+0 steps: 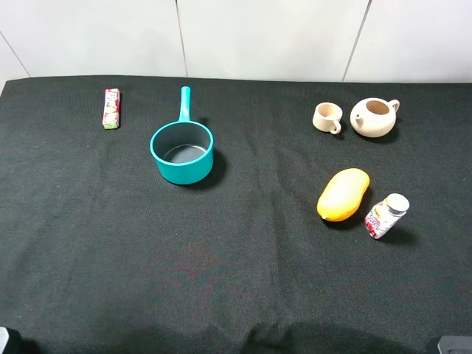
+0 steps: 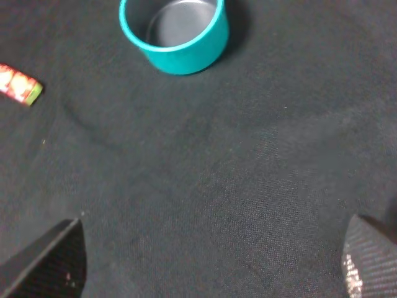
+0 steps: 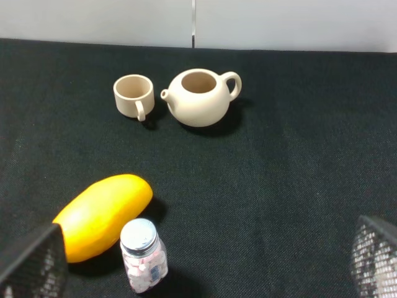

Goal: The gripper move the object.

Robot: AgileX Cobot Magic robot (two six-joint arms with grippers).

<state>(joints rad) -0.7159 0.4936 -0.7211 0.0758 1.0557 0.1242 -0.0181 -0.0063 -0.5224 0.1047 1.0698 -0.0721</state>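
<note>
Jaws spread wide and empty, the right gripper (image 3: 205, 261) hangs short of the mango (image 1: 343, 194), which lies untouched just beside a small bottle (image 1: 386, 215), while the left gripper (image 2: 214, 261), equally open, idles near the pan (image 1: 182, 153).

Black fingers (image 3: 31, 264) (woven carbon-like texture), pale flecks

On the bench (image 1: 236, 280), the pan (image 1: 181, 153) stands left, a packet (image 1: 111, 108) further left. On the right, the mango (image 1: 343, 194) lies just beside the bottle (image 1: 386, 215), with the cup (image 1: 327, 117) and teapot (image 1: 374, 116) behind.
</note>
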